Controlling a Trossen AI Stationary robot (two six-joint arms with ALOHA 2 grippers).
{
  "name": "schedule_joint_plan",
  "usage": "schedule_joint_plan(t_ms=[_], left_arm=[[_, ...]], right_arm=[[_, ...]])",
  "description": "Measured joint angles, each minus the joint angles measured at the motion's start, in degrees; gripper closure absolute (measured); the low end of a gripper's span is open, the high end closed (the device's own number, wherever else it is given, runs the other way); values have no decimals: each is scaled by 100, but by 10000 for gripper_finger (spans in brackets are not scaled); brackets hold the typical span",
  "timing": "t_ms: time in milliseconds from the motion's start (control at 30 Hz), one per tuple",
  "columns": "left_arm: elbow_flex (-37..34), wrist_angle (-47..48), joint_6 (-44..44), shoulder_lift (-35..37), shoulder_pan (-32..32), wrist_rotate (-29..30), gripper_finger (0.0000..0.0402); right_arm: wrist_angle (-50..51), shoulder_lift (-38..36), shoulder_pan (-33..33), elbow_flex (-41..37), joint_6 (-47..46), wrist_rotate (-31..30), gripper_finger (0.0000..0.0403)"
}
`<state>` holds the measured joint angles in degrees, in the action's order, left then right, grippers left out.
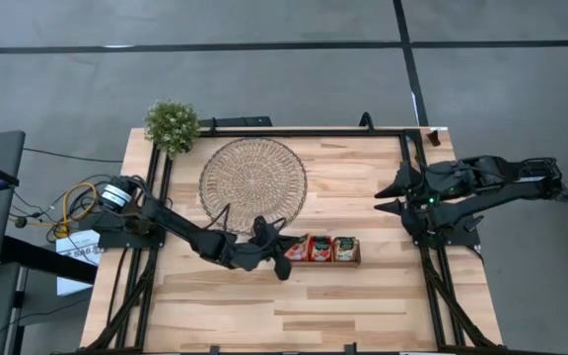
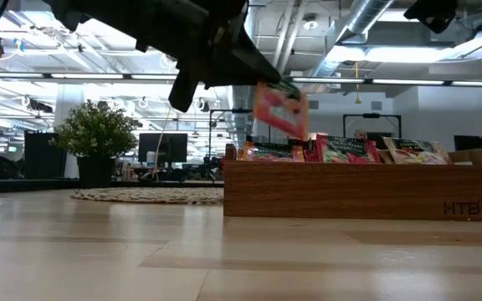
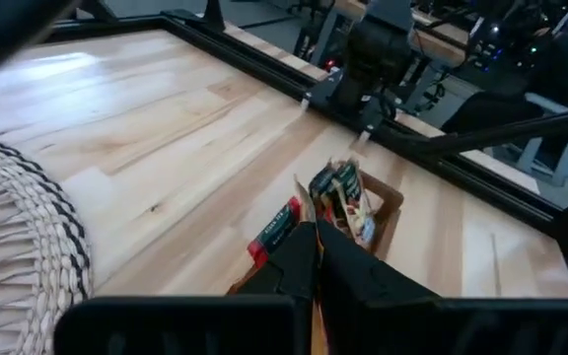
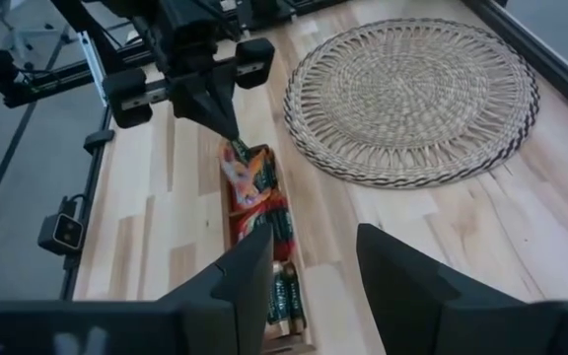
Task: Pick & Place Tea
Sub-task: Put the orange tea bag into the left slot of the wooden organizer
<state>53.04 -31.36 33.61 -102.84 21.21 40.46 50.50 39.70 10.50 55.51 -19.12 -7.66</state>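
A brown three-part wooden tray lies near the table's middle with tea sachets standing in its compartments. My left gripper reaches in from the left and is shut on one red tea sachet above the tray's left compartment. My right gripper hovers open with nothing between its fingers over the table's right side, well apart from the tray. No sachet lies on the round woven mat at the back. My left gripper pinches the red sachet by its upper edge between its two fingertips. The fingers slant down from the table's left. The sachet hangs below them, slightly tilted, just over the sachets in the tray's left compartment.
A small potted plant stands at the table's far left corner. A black frame rail runs along the table's sides and back. Bare wood lies in front of the tray.
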Motion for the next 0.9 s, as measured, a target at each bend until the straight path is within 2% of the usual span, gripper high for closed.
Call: schedule_joint_plan(t_ms=[233, 567, 900], left_arm=[[-2, 430, 30, -40, -9, 154, 402], [-2, 550, 139, -40, -22, 186, 402], [-2, 174, 220, -406, -22, 189, 402]], right_arm=[[2, 2, 0, 0, 142, -2, 262], [4, 2, 0, 0, 157, 0, 261], [3, 2, 0, 0, 155, -2, 261]])
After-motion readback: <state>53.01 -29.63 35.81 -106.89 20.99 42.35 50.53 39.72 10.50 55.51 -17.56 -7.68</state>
